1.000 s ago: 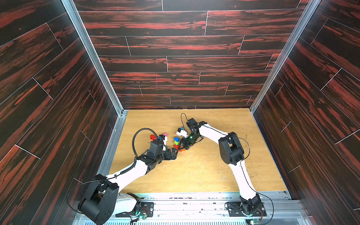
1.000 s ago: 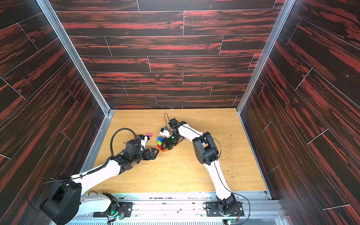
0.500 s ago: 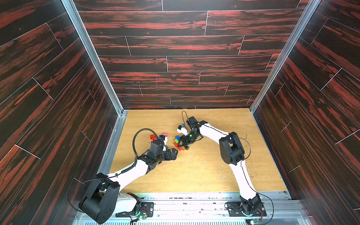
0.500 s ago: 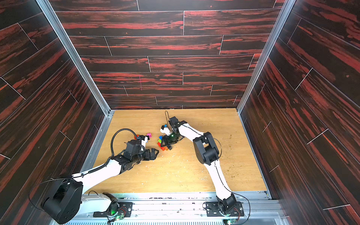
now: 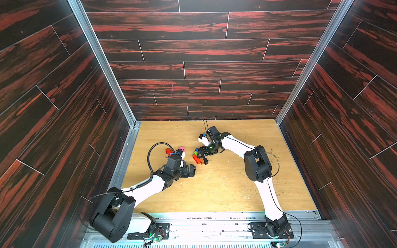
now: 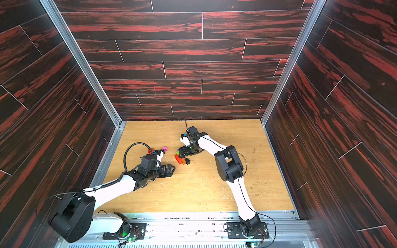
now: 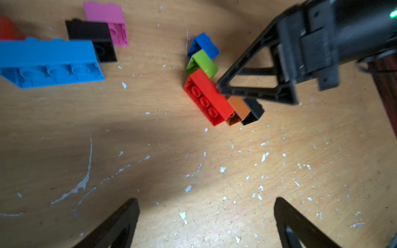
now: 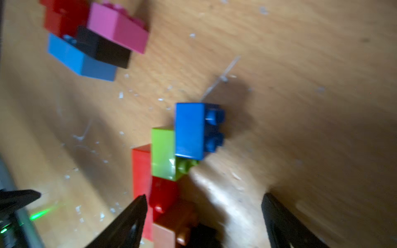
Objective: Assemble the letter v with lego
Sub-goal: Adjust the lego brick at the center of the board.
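**Right fingers** (image 8: 138, 208): spread wide, pinching nothing; one tip stands at the edge of the red oblong brick (image 8: 141, 169), though contact cannot be told; the other tip is over bare table (image 8: 311, 75).

**Left fingers** (image 7: 129, 212): also spread, with only scuffed table between them; they point towards the lego from a short way off.

**Lego, first group**: a stepped row (image 5: 198, 157) near the middle of the table, between the two arms and just beside the right fingers. It lies on its side, studs facing sideways. In order it has a blue square brick (image 7: 205, 44), a lime green square brick (image 7: 203, 63), the red oblong brick, an orange square brick (image 7: 238, 109) and a black square brick (image 7: 253, 110); each brick is offset from its neighbour, so the row bends at the red one.

**Lego, second group**: a cluster (image 5: 174, 151) near the first, further towards the left arm, whose wrist partly hides it in both top views. It has a pink brick (image 7: 105, 19), a second black brick (image 7: 90, 34), a light blue oblong brick (image 7: 47, 58) and a second red brick (image 8: 60, 19), packed together; the black brick touches the pink and the light blue.
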